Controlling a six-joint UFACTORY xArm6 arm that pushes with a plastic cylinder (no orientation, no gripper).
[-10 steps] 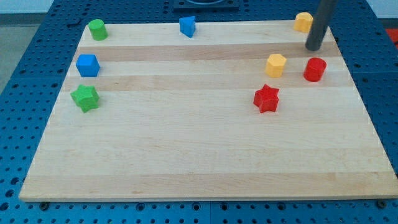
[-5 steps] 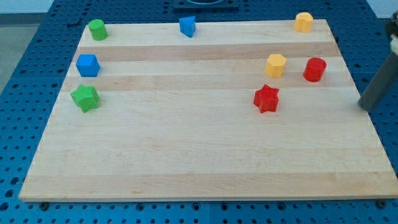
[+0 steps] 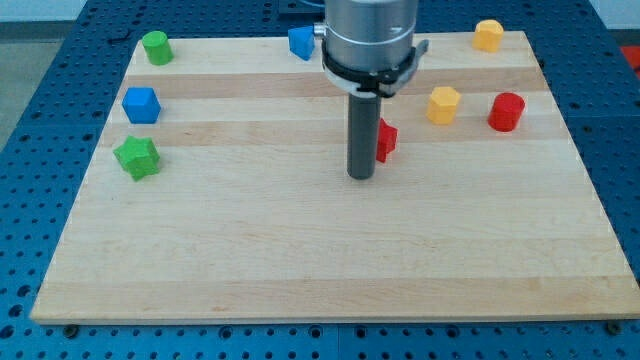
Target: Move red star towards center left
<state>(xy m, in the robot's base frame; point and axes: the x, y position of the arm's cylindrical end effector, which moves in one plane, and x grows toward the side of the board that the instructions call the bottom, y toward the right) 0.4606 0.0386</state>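
The red star (image 3: 386, 139) lies near the board's middle, a little right of centre, and is partly hidden behind my rod. My tip (image 3: 360, 176) rests on the board just left of and below the star, close to it; I cannot tell if they touch. The arm's grey head hangs over the top middle of the board.
A yellow block (image 3: 443, 104) and a red cylinder (image 3: 506, 111) sit at the right. Another yellow block (image 3: 488, 35) is at the top right. A blue block (image 3: 300, 42) is at the top. A green cylinder (image 3: 155, 47), blue cube (image 3: 141, 104) and green star (image 3: 136, 157) are at the left.
The red star has shifted left and slightly up from its earlier spot. My rod swung from the right edge of the board to the middle, now just left of the star.
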